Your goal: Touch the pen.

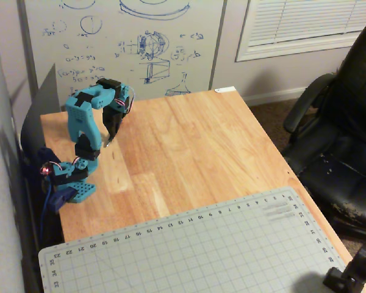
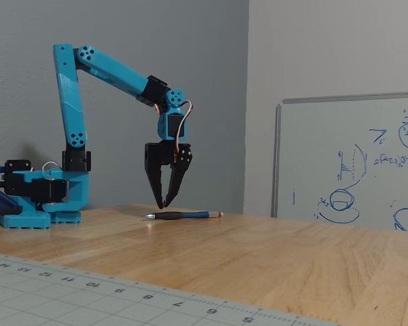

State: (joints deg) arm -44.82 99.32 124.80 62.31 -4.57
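- On the wooden counter (image 1: 189, 140), high fixed view: the teal arm (image 1: 82, 122) stands near the counter's far left corner, folded over, with the gripper (image 1: 108, 144) pointing down at the wood just right of the base.
- Same view: the pen cannot be made out with any confidence; only a faint dark sliver shows near the gripper tip, too small to call. Gripper opening cannot be read from here either.
- Same view, surroundings: a grey cutting mat (image 1: 195, 250) covers the near end of the counter, a whiteboard (image 1: 122, 43) with blue sketches stands behind, and a black office chair (image 1: 341, 134) sits to the right. None are involved.
- Low side-on fixed view: the pen (image 2: 182, 215) lies flat on the counter (image 2: 258, 251), dark body with a bluish end toward the right of this view.
- Same view: the gripper (image 2: 163, 204) hangs nearly vertical above the pen's left end, fingers drawn to a narrow V with tips almost together, holding nothing.
- Same view: a thin gap appears between the tips and the pen; depth alignment cannot be confirmed from this angle.
- Progress, as a judgement: approach is essentially made and contact not yet shown. What is left is a short descent onto the pen barrel.
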